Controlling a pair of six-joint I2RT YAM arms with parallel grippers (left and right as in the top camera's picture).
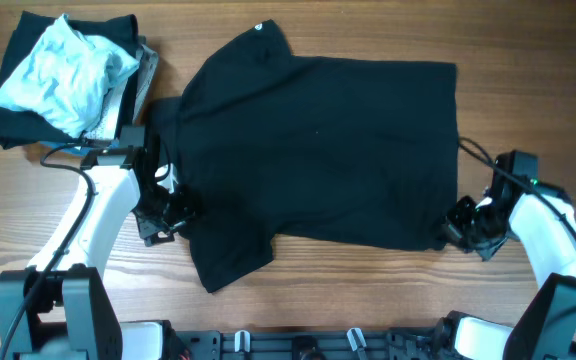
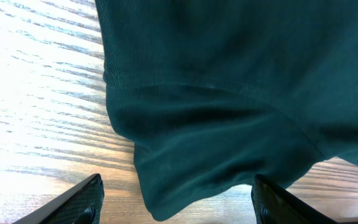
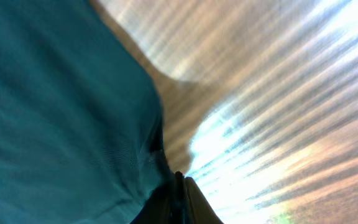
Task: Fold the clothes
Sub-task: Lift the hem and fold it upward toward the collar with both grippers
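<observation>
The black T-shirt [image 1: 318, 150] lies spread flat across the middle of the table, neck to the left. My left gripper [image 1: 173, 210] is open at the shirt's near sleeve. In the left wrist view its two fingers [image 2: 176, 202] stand wide apart, with a fold of the shirt [image 2: 229, 93] reaching down between them, not pinched. My right gripper [image 1: 458, 225] is at the shirt's near right corner. In the right wrist view its fingers [image 3: 180, 190] are closed together on the edge of the fabric [image 3: 61, 112].
A pile of other garments sits at the far left corner: a crumpled pale blue one [image 1: 68, 75] on top of a black one [image 1: 13, 120], with a grey one [image 1: 146, 72] at its side. Bare wooden table [image 1: 368, 290] lies in front of the shirt.
</observation>
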